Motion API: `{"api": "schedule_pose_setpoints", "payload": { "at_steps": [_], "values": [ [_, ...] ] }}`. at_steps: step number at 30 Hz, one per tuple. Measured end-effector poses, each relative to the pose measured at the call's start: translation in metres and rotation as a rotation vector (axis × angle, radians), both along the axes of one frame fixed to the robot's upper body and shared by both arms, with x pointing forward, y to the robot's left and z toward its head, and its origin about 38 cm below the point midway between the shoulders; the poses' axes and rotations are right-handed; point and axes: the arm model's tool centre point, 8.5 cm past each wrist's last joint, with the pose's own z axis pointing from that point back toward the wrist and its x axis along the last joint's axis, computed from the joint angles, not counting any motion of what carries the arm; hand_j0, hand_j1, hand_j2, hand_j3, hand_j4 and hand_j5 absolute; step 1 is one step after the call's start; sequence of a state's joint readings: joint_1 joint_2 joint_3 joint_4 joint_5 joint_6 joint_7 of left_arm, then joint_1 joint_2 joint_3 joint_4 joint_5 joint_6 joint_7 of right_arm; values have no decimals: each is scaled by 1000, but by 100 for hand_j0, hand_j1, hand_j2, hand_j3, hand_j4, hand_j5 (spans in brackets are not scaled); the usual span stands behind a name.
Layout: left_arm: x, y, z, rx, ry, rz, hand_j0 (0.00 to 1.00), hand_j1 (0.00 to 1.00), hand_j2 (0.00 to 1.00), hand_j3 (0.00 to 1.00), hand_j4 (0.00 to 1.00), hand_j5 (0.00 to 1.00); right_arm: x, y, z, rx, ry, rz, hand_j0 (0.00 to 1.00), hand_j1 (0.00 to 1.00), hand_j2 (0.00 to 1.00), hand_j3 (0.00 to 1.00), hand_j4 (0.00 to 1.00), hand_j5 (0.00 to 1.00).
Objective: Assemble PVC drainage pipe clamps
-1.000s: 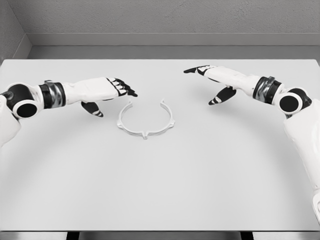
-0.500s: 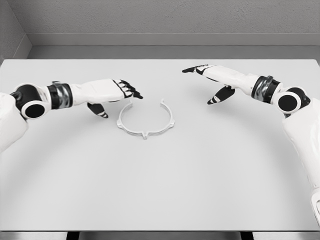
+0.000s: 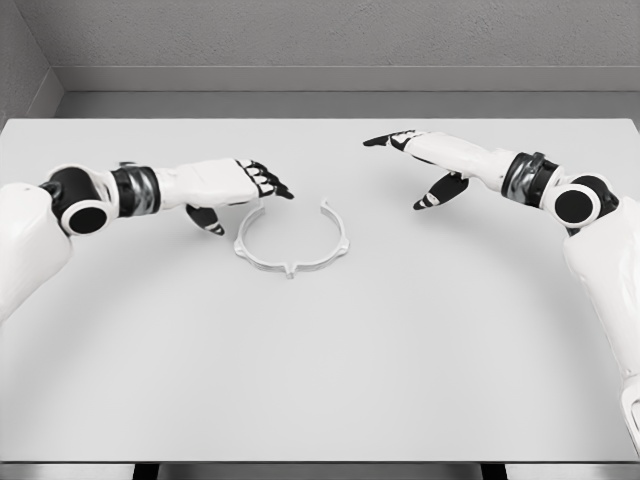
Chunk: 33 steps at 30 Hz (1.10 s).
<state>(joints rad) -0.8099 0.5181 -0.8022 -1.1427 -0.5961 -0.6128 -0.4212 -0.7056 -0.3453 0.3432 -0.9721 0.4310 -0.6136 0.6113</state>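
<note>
clamp (image 3: pixel 291 247) lies flat on the white table (image 3: pixel 330 370), a little left of middle, its open mouth turned toward the far edge and small tabs showing at the bottom of the arc and at its right side. i judge it light, thin and springy, likely slick plastic that will skate on this surface if nudged sideways. i would take it across the band at one arm of the arc, near the tip, and pinch from above rather than squeeze across the mouth, which could flex it.

my left hand (image 3: pixel 232 183) hovers just beside the clamp's left tip, fingers extended and relaxed, holding nothing; whether a fingertip touches the tip i cannot tell from this view. my right hand (image 3: pixel 432 162) hangs well apart to the right, fingers spread, empty.

nothing else sits on the table. no mating part is visible.
</note>
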Motion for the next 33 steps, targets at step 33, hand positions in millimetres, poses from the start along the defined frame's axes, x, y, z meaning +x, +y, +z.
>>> {"api": "schedule_pose_setpoints", "payload": {
  "at_steps": [33],
  "values": [
    [6,-5,5,9,-15,-3,100,100,100,100,100,100,6,46,1,37,3,59,100,100,100,100,100,100]
  ]
}}
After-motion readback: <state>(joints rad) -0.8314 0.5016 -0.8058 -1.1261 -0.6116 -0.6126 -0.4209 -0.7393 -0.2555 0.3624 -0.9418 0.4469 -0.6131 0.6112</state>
